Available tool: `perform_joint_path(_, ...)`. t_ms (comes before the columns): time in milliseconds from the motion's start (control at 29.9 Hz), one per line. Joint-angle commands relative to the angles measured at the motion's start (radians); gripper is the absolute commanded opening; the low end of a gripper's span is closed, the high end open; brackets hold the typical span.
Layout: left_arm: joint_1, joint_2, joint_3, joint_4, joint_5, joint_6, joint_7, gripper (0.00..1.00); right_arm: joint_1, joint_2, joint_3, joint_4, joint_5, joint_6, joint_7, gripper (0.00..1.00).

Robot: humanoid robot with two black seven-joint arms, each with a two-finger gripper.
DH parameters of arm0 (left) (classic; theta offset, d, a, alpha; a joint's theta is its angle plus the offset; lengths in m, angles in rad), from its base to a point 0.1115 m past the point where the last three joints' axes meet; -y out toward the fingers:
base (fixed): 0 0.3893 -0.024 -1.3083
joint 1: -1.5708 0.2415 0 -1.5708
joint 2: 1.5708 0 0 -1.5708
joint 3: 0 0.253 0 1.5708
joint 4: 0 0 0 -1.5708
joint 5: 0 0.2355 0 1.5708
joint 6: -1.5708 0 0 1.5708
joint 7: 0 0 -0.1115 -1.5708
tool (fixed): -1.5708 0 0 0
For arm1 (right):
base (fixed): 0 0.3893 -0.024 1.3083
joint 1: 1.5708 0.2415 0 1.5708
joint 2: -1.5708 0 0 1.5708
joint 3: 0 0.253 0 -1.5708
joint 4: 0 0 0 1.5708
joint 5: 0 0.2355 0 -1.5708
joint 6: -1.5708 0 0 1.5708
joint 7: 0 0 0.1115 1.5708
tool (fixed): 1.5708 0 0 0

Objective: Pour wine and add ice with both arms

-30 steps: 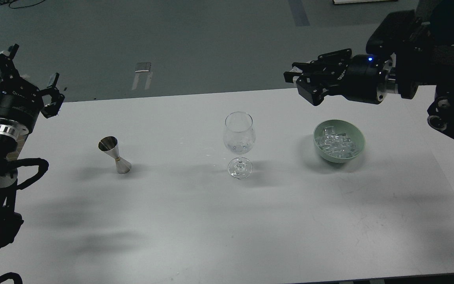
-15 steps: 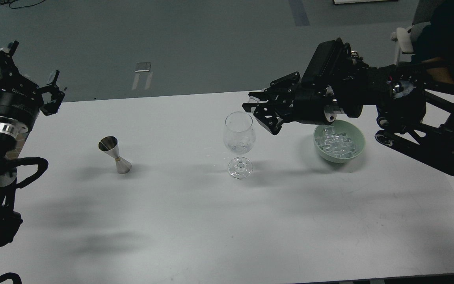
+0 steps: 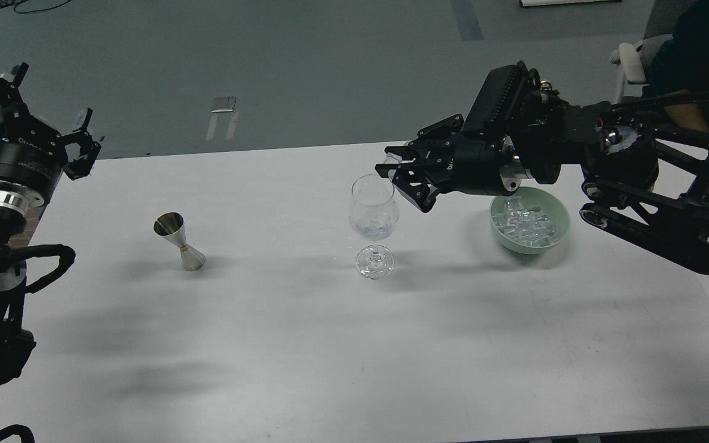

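Two black arms frame a white table [image 3: 305, 344] mid-service. At far left, the left gripper [image 3: 47, 117] hangs raised off the table's edge, fingers spread apart and empty; below and to its right stands a steel jigger [image 3: 179, 241], untouched. Further right, a stemmed wine glass [image 3: 374, 224] stands directly beneath the fingertips of the right gripper [image 3: 394, 175], which hovers at the rim; whether its fingers pinch a cube cannot be told from here. The ice [image 3: 524, 223] lies heaped in a pale green bowl [image 3: 557, 237] below that arm's wrist. The cubes look hard, light and slick, likely to squirt from a loose pinch, so flat opposite faces seem the safest hold. The thin glass looks fragile and tippy; any drop should be gentle.
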Motion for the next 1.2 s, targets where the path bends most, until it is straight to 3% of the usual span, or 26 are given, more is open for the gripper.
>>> perform_joint_path(0,0.002,-0.001,-0.001,-0.001,0.0,0.0,0.0,0.98,0.002,0.01,-0.001,0.0,0.0,0.008,0.0,0.1)
perform_joint_path(1002,0.012,0.004,-0.008,0.001,-0.001,-0.006,-0.002,0.98,-0.015,0.116,-0.016,-0.095,-0.001,0.01,0.0,0.12)
perform_joint_path(1103,0.012,0.004,-0.008,0.001,-0.001,-0.005,-0.002,0.98,-0.016,0.116,-0.016,-0.095,0.0,0.01,0.0,0.18)
perform_joint_path(1169,0.014,0.004,-0.008,0.001,-0.001,-0.005,-0.002,0.98,-0.016,0.116,-0.016,-0.095,0.0,0.01,0.0,0.29)
